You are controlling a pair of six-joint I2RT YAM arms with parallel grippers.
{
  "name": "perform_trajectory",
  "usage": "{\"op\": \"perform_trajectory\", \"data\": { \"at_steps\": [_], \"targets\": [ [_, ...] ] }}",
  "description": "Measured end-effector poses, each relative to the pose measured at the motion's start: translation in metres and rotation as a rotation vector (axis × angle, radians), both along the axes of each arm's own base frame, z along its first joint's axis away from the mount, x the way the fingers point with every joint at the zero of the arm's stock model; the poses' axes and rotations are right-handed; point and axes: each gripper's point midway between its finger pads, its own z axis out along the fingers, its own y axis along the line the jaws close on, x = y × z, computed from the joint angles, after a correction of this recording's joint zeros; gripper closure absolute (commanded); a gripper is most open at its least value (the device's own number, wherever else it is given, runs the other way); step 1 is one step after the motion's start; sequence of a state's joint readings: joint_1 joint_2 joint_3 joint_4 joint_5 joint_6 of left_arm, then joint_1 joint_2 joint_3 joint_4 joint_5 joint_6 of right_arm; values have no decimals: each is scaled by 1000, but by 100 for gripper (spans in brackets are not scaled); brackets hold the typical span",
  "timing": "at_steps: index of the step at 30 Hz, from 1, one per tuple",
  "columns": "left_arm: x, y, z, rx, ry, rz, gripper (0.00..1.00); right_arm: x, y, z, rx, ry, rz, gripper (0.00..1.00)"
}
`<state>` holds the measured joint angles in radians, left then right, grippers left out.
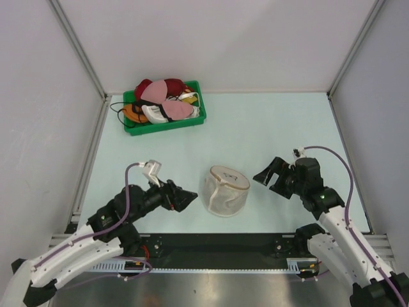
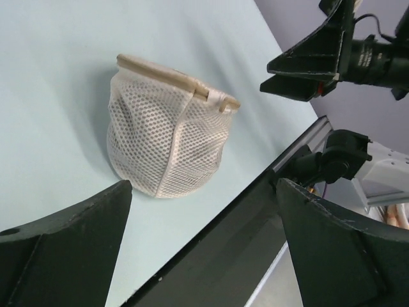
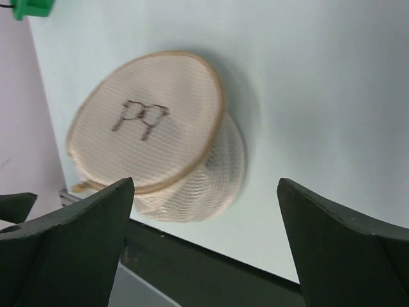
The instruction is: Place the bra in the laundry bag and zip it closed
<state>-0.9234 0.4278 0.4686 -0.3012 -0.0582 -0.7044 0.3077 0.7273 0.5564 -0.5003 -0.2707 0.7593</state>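
- Back left, we see a green plastic bin (image 1: 166, 125), boxy and heaped with padded cups in red, pink, white and orange.
- The left gripper (image 1: 189, 201) has its matte black wedge fingers spread wide with nothing between them. It's just left of the bag, not touching.
- The laundry bag (image 1: 225, 192) sits on the pale mint table (image 1: 275, 121) between both grippers. It's soft cream honeycomb mesh, rounded, with a flat tan-trimmed lid (image 3: 147, 121) on top.
- We can't tell whether the bra is inside.
- The right gripper (image 1: 263, 183) is also spread wide and empty, close on the bag's right.
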Motion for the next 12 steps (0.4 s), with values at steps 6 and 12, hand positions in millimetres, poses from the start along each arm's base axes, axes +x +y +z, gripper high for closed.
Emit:
{"op": "perform_trajectory", "data": {
  "at_steps": [6,12],
  "targets": [
    [-8,12,-58,-106,-22,25,1,-24,-11,-54,29,7,-57,0],
    [-9,6,-58,-203,-50,11,0,-24,-10,-63,142,-120,-113,0]
  ]
}}
